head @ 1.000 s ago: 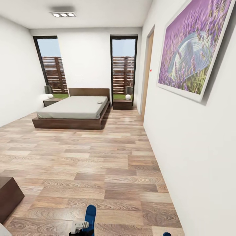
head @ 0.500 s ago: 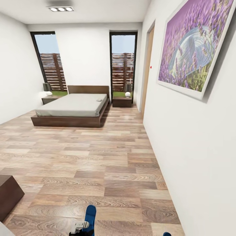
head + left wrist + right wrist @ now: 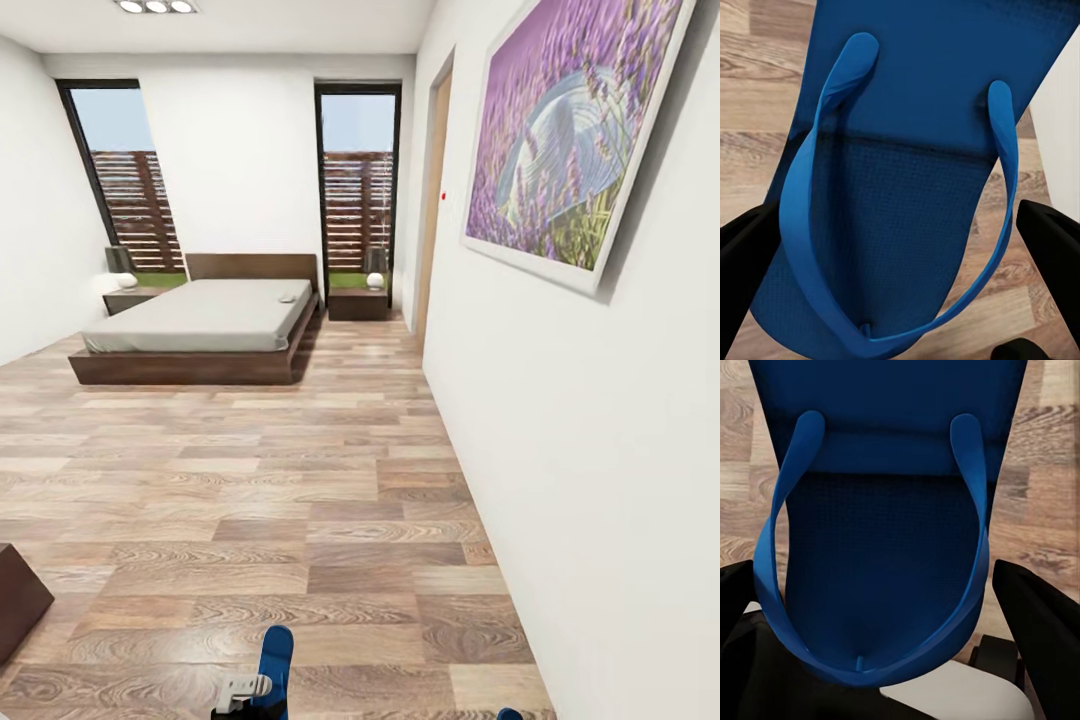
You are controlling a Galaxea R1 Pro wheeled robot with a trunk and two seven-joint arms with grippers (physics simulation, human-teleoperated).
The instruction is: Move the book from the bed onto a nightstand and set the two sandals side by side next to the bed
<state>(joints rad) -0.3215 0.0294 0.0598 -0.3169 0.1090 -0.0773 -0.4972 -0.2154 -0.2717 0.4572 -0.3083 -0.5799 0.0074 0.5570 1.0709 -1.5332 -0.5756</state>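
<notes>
My view has swung right and dipped while rolling toward the bed, where the book waits, each gripper clamped on a sandal, so placement remains ahead.

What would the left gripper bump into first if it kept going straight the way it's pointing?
Probably the wood floor: beyond the blue sandal clamped in the left gripper, planks are most of what shows, though depth is unclear.
</notes>
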